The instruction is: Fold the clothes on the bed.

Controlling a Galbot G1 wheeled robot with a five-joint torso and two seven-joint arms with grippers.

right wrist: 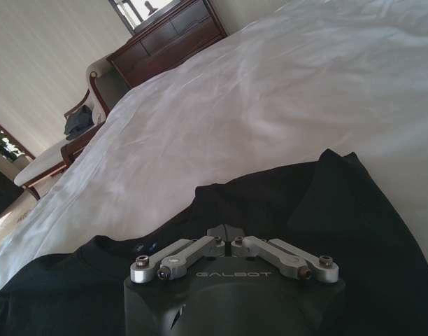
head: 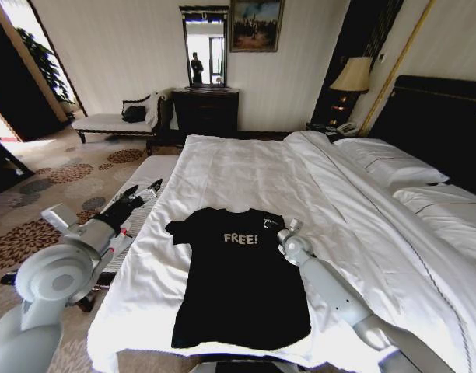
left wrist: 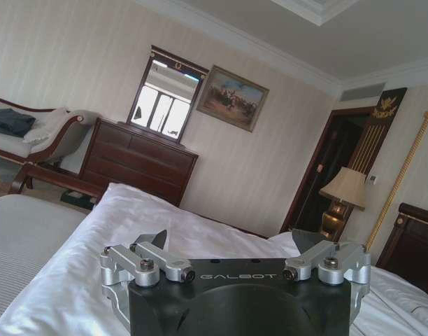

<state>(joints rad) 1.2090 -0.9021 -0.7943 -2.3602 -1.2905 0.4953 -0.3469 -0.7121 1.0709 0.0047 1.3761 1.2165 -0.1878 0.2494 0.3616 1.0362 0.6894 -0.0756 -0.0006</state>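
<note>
T-shirt (head: 239,280): black tee with the white "FREE!" on the chest, lying flat and face up on the near part of the bed, collar toward the far end, hem close to the near edge. The left short sleeve is spread out to the side; the right one is folded in over the shirt.

Bed (head: 246,171): big one, white sheets and duvet, pillows at the far right against a dark headboard (head: 440,124). The shirt takes up just a small patch of it.

Right gripper (head: 278,225): sitting on the shirt's right shoulder, right by the collar. In the right wrist view (right wrist: 226,231) the finger tips are pinched together with no gap, down at the black cloth. Can't tell for sure if there's fabric caught between them.

Left gripper (head: 150,187): off the left side of the bed, over the white bench (head: 148,167), well apart from the shirt. In its own wrist view (left wrist: 231,241) the fingers are spread wide with nothing between them.

Background: dark dresser (head: 204,111) with a mirror (head: 204,47) against the far wall, chaise (head: 117,120) to the left of it, lamp (head: 352,75) at the far right.
</note>
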